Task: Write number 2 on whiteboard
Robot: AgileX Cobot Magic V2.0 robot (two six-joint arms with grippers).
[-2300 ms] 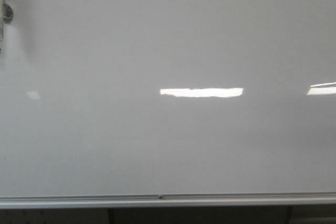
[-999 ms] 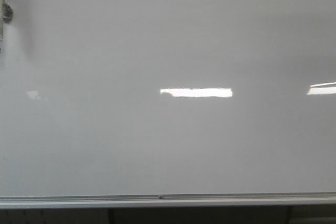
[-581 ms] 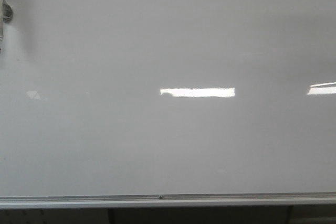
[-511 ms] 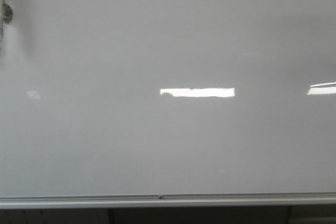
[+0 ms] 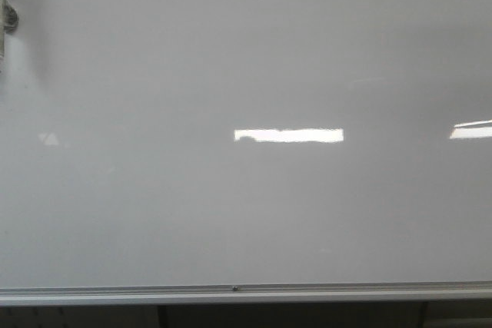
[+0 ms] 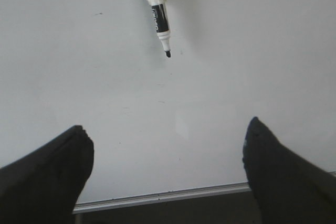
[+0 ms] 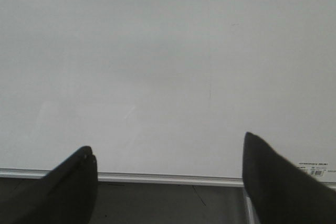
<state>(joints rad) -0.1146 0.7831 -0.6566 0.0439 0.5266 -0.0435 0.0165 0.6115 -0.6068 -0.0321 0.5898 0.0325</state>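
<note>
The whiteboard [image 5: 246, 51] fills the front view, glossy white-grey, with a silver rail [image 5: 246, 293] along its lower edge. No number 2 shows on it in any view. A black-and-white marker [image 6: 159, 19] sits against the board with its black tip pointing toward the rail; a sliver of it shows at the front view's left edge [image 5: 4, 21]. My left gripper [image 6: 167, 127] is open and empty, facing the board below the marker and well apart from it. My right gripper [image 7: 167, 143] is also open and empty, facing bare whiteboard [image 7: 168, 51] near the rail [image 7: 168, 177].
Bright light reflections [image 5: 288, 135] lie across the board's middle and at its right edge [image 5: 470, 130]. Below the rail is a dark gap with two support posts [image 5: 161, 316]. A small printed label [image 7: 314, 169] sits in the board's corner.
The bright reflection in the middle has shortened a little at its right end. Nothing else has visibly moved.
</note>
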